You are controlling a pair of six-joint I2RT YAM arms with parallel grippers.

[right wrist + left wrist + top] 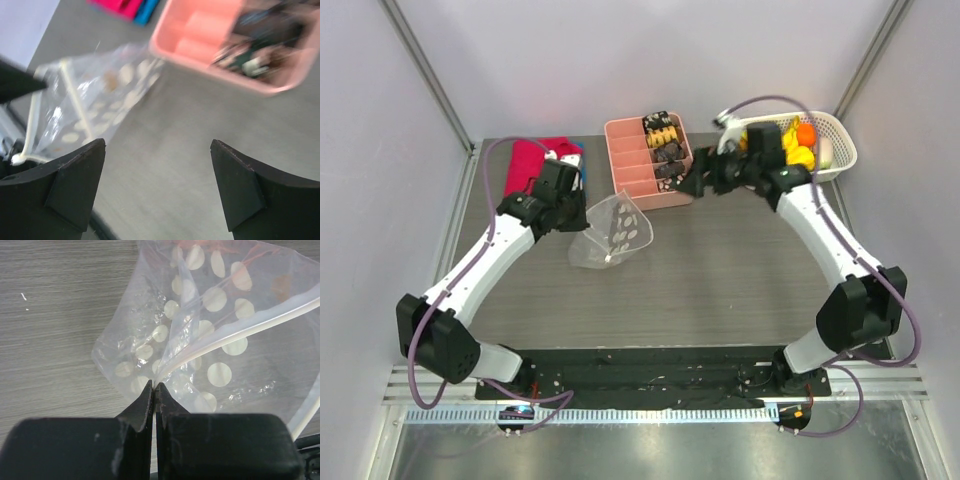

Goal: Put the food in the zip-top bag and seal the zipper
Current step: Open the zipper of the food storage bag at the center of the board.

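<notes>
Left gripper [155, 385] is pinched shut on the zip-top bag [215, 375] at its zipper [260, 326], mid-table; right gripper [157, 145] is spread wide and empty; food [798, 140] seemingly all lies in the white basket [842, 150]; the bag mouth should be held agape while one piece is fetched.

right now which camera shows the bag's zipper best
Left wrist: the zipper runs sharp and close from the shut left gripper across the zip-top bag. Top external shows the bag small, the strip hard to pick out. Right wrist shows it blurred, as pale lines.
</notes>
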